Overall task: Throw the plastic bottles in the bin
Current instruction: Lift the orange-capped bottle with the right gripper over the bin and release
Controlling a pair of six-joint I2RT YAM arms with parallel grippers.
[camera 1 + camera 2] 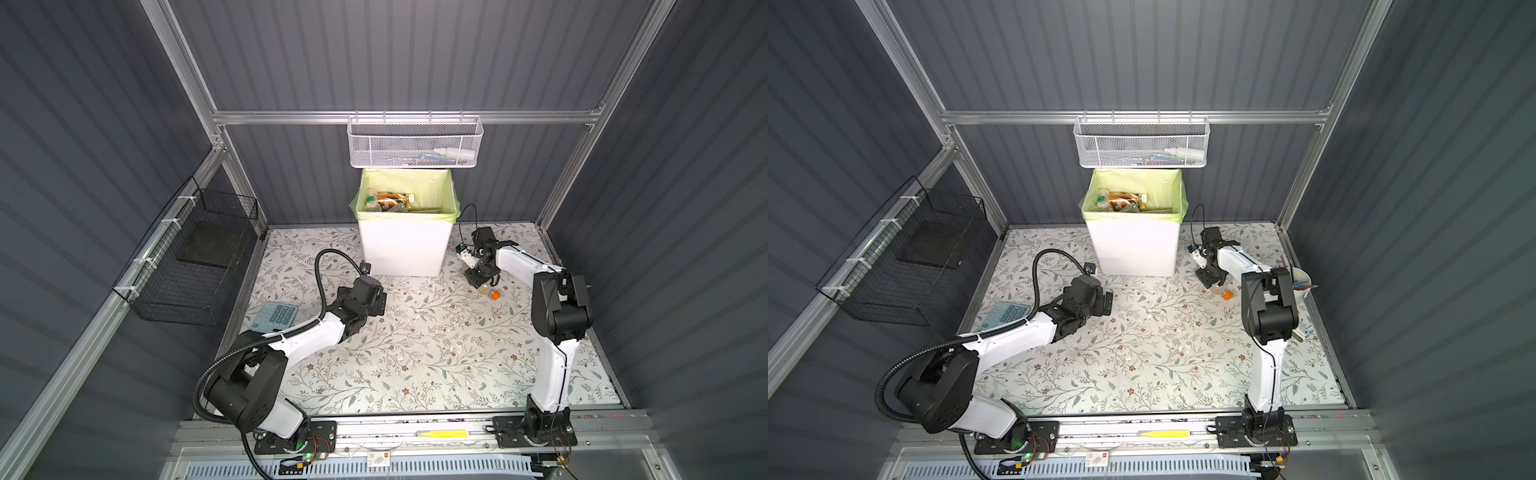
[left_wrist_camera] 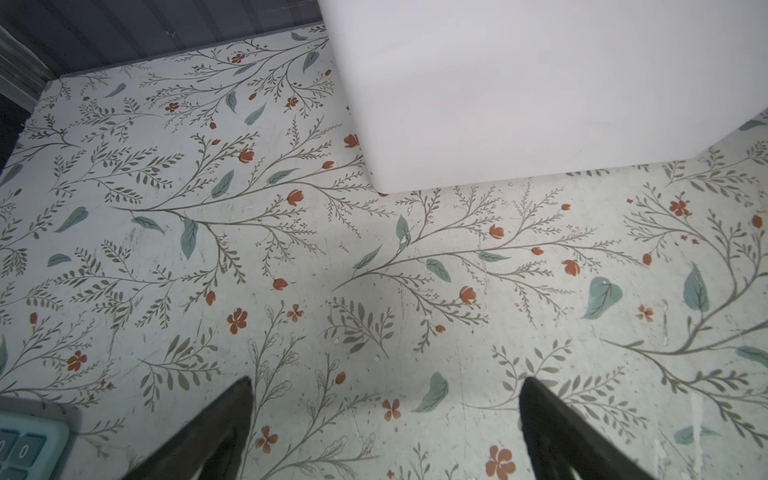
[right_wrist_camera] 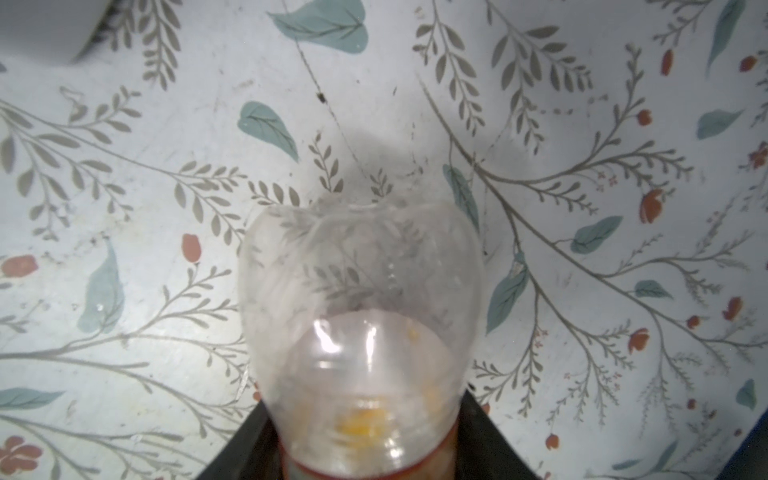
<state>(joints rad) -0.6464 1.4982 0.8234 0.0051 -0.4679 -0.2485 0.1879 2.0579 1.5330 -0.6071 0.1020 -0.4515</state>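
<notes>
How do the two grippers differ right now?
The left gripper is open and empty; the right gripper is shut on a clear plastic bottle. The left gripper sits by the bin's front left corner; the right gripper is off the bin's right side. Both are low over the floral tabletop.

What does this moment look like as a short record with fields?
right jaws: shut on clear bottle, down at the table beside the bin
left jaws: open, empty, above the floral table
bin: upright, several bottles inside
bottles outside bin: only the held one visible
other: calculator near left arm
</notes>
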